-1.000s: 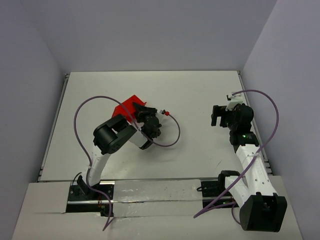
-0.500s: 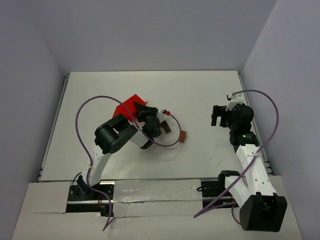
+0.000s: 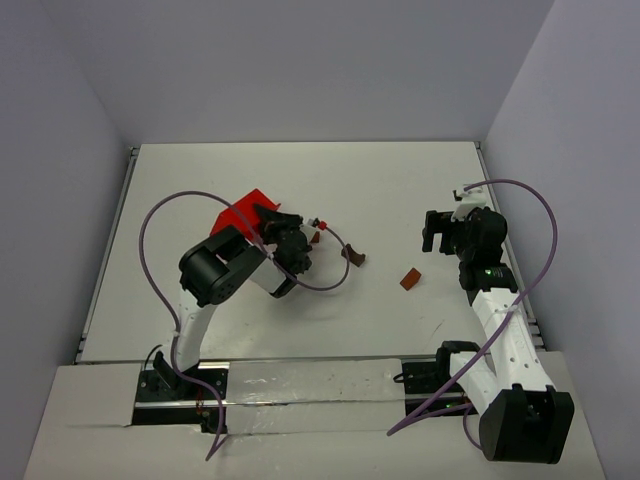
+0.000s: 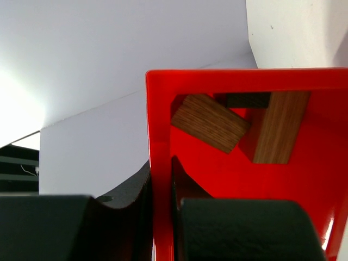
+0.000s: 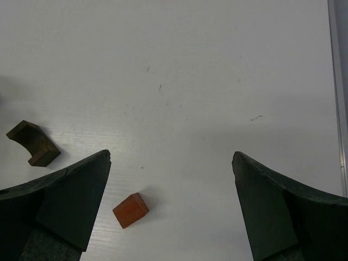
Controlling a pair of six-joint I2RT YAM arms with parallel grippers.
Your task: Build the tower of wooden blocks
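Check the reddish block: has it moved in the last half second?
Yes. The reddish block has shifted right across the table, away from the bin and toward the table's right edge.

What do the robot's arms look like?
The left arm and right arm are white tubes with chunky black joints. A purple cable loops from each. The left gripper and right gripper have dark wedge-shaped fingers. A small green light glows on the right arm.

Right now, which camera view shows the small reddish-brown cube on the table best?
The right wrist view: the reddish-brown cube sits close, faces distinct, framed by the open right gripper. Top external shows it as a tiny speck near that gripper. Left wrist shows only the red bin and blocks inside, not this cube.
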